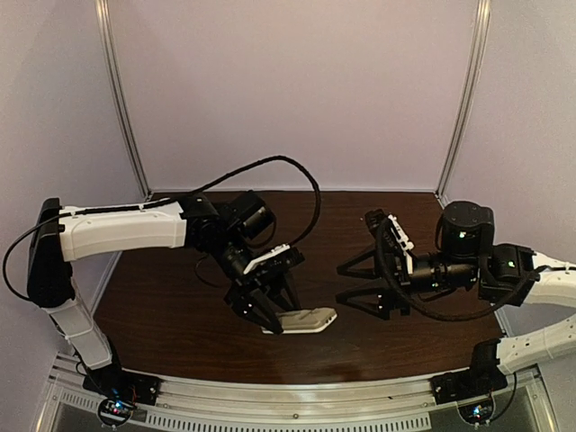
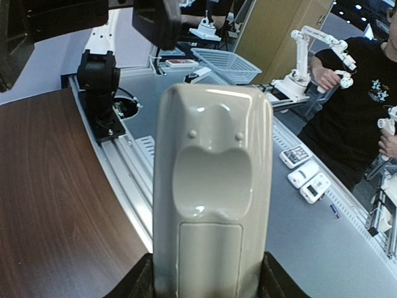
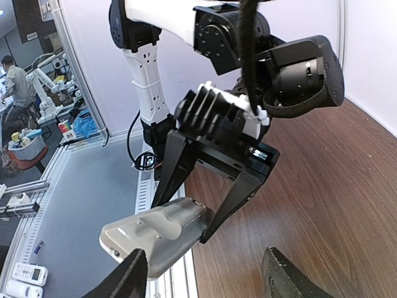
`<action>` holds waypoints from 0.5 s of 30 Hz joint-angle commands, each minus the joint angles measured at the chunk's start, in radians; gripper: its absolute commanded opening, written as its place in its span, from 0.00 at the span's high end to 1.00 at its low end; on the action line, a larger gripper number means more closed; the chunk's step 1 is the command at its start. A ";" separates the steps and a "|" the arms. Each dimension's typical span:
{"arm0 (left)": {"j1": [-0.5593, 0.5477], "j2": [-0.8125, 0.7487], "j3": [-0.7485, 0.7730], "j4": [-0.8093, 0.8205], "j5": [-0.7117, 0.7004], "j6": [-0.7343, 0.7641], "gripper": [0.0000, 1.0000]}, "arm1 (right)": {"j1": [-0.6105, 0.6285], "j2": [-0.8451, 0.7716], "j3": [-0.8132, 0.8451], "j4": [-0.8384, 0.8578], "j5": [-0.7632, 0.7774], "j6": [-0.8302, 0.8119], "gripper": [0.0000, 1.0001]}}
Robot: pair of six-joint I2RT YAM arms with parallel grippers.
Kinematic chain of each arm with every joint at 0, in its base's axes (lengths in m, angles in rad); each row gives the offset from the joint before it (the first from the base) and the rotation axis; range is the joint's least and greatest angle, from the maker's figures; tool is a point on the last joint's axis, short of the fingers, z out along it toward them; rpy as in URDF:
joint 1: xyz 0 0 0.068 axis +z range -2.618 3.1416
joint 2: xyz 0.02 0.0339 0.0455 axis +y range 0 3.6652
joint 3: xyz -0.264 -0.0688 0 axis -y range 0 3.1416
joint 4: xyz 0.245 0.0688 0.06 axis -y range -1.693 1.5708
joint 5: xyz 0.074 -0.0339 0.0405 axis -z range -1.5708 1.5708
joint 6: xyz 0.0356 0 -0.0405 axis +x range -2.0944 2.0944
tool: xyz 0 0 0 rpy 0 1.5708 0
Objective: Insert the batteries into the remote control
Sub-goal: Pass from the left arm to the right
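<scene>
Your left gripper point(image 1: 270, 321) is partly closed on the remote control point(image 1: 304, 319), a small, slim handset of white and beige plastic. One black finger presses each long side near one end. The rest of the handset sticks out free beyond the fingertips.

The remote control is held in the air, clear of the dark brown wooden worktop point(image 1: 180, 306). It sits close to the worktop's near edge and about midway along it, just inside the aluminium rail point(image 1: 297, 391) that runs along that edge. In your left wrist view the beige back faces the camera. It shows a shallow scooped hollow at mid-length and a rectangular panel outline towards the gripped end, and the free end points towards your right gripper.

Your right gripper point(image 1: 353, 284) stands open, with its two black fingers spread wide and nothing between them. It points from the right side of the worktop towards the remote control. Its lower fingertip is near the handset's free end but not touching it. In the right wrist view both fingertips point(image 3: 282, 276) frame the lower edge, with the remote control just beyond them.
</scene>
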State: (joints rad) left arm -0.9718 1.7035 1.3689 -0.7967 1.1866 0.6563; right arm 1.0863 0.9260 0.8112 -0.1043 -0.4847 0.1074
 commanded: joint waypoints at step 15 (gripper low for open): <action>0.004 0.021 -0.020 -0.100 0.257 0.077 0.68 | 0.234 0.148 0.260 -0.338 0.110 -0.210 0.30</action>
State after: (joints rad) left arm -0.9695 1.7153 1.3460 -0.8692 1.3724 0.6945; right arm 1.2911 1.0397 1.0359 -0.3546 -0.4511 -0.0383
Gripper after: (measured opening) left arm 0.514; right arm 0.712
